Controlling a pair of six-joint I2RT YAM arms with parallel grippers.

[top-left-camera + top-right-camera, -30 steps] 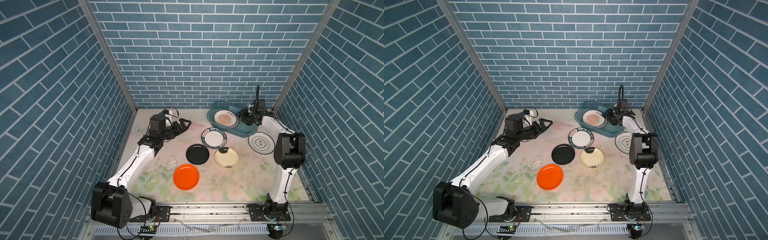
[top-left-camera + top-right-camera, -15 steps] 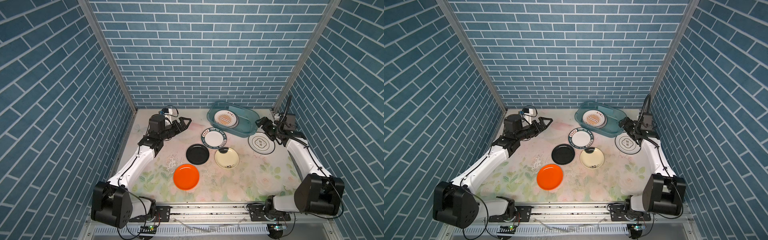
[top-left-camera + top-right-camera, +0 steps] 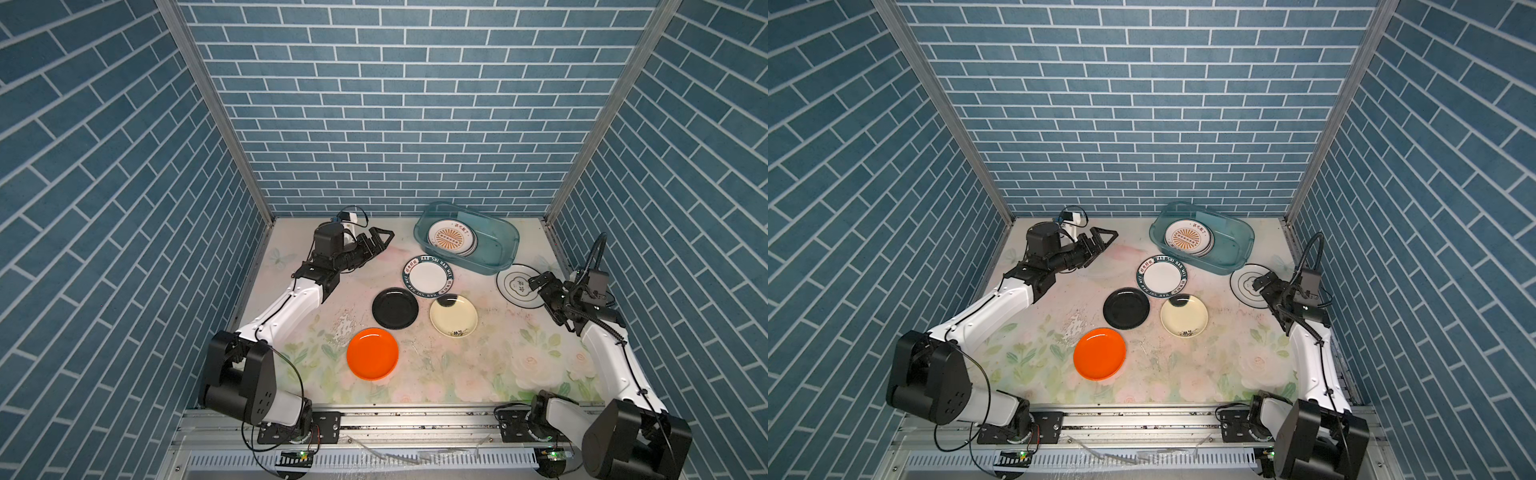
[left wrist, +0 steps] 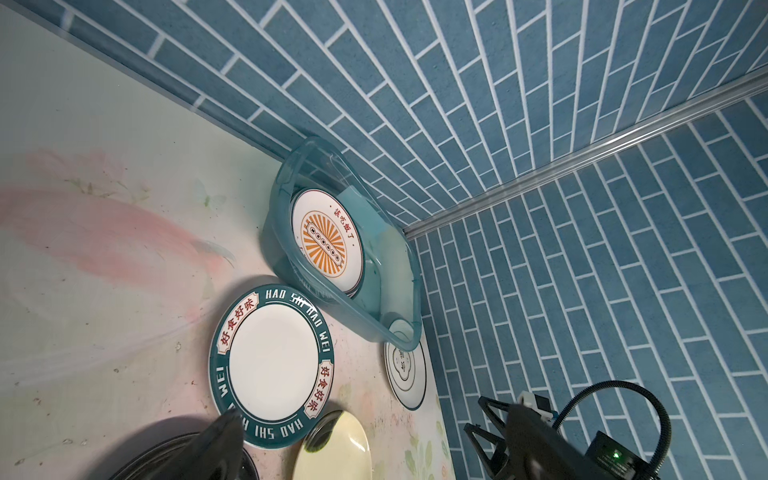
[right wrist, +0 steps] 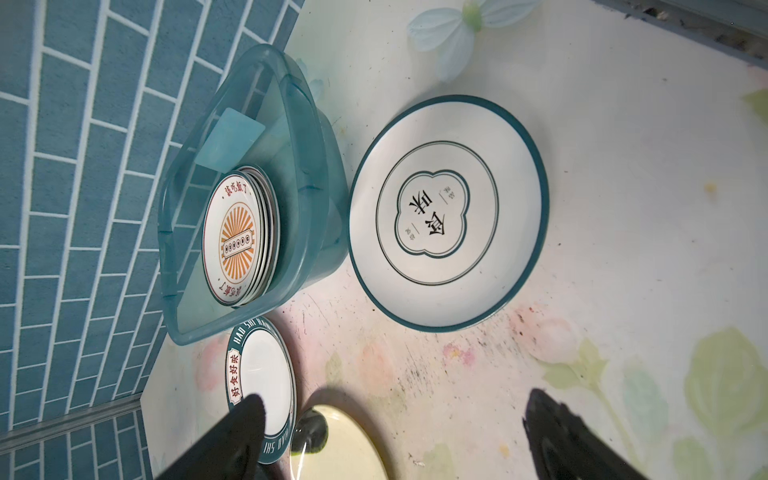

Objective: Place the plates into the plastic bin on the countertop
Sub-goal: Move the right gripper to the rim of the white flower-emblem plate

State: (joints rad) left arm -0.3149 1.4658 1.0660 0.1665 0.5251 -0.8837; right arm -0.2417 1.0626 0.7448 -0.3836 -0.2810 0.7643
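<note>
- Sitting at the back right of the countertop [image 3: 478,374], the plastic bin [image 3: 496,249] held a stack of plates [image 3: 451,237] at one end, sunburst print on top. The exact no. of plates in it could not be told. The other end of the bin was free.
- Five plates were not yet in:
  - the clover plate [image 5: 449,212] lay just beside the bin wall;
  - the green-rim plate [image 3: 428,277] lay near the bin;
  - the black plate [image 3: 395,308], cream plate [image 3: 453,318] and orange plate [image 3: 372,353] lay further to the front.
- The right gripper [image 3: 544,293] hung by the clover plate's edge. Its fingers [image 5: 245,419] were wide apart w/ nothing between them, and in the wrist view they were not touching the plate.
- The left gripper [image 3: 382,240] was at the back left, well apart from all plates. Its jaws were also spread and empty.
- Next step was prob. a pick of the clover plate by the right arm.
- Risk 1: the plate lay flat and shallow, so a finger could fail to get under the rim. The plate would then slide into the bin wall and push the light bin.
- Risk 2: a grip on a thin, smooth rim could slip, so the plate could tilt, drop and chip.
- Risk 3: at release the plate could land half on the stack and lean there, which leaves less room for the rest.
- Risk 4: the green-rim plate seemed to touch the cream plate, so moving one could drag the other.
</note>
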